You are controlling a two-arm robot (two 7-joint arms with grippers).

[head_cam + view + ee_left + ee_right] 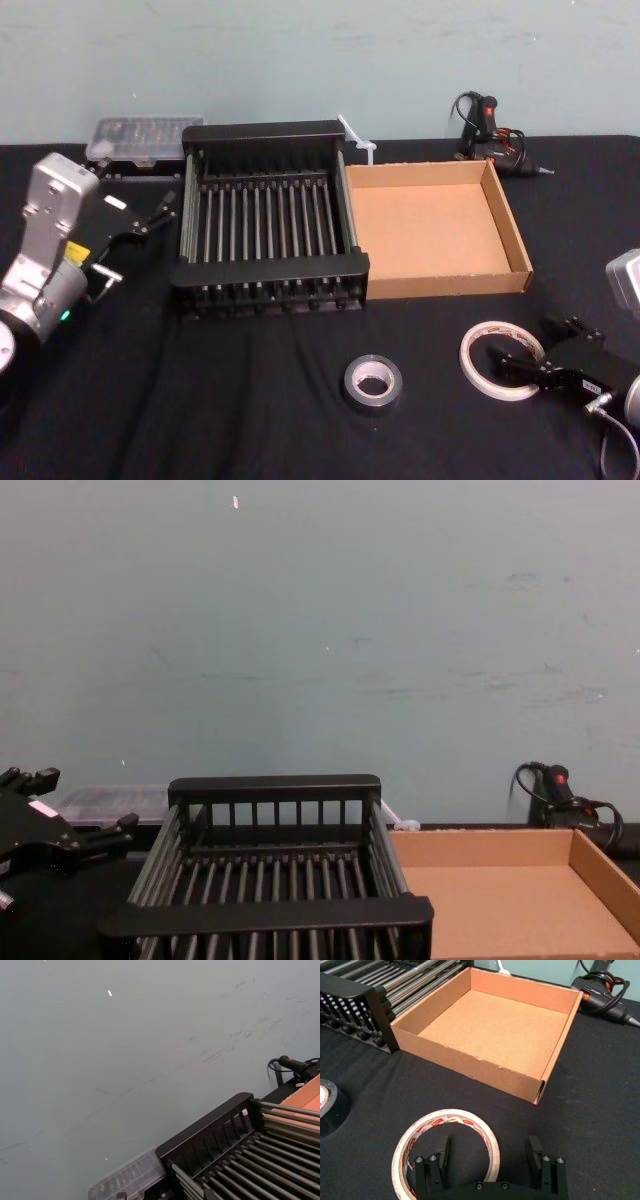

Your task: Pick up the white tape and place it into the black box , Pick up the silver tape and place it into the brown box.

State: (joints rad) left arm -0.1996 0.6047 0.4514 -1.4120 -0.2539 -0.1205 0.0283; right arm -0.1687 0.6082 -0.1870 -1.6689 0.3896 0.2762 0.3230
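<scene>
The white tape (482, 352), a flat roll with red markings, lies on the black cloth at the front right. My right gripper (512, 364) is open and low over it; in the right wrist view (487, 1156) one finger (440, 1152) sits inside the white tape's (415, 1137) ring and the other finger (535, 1152) outside it. The silver tape (373, 383) lies flat to its left, also seen at the wrist view's edge (330, 1107). The black box (270, 272) and the brown box (450, 283) stand side by side, both empty. My left gripper (155, 215) hangs open left of the black box.
A clear plastic case (145, 140) sits behind the black box at the back left. A black glue gun (490, 130) with its cord lies behind the brown box. A small white piece (357, 140) sticks up between the boxes' far corners.
</scene>
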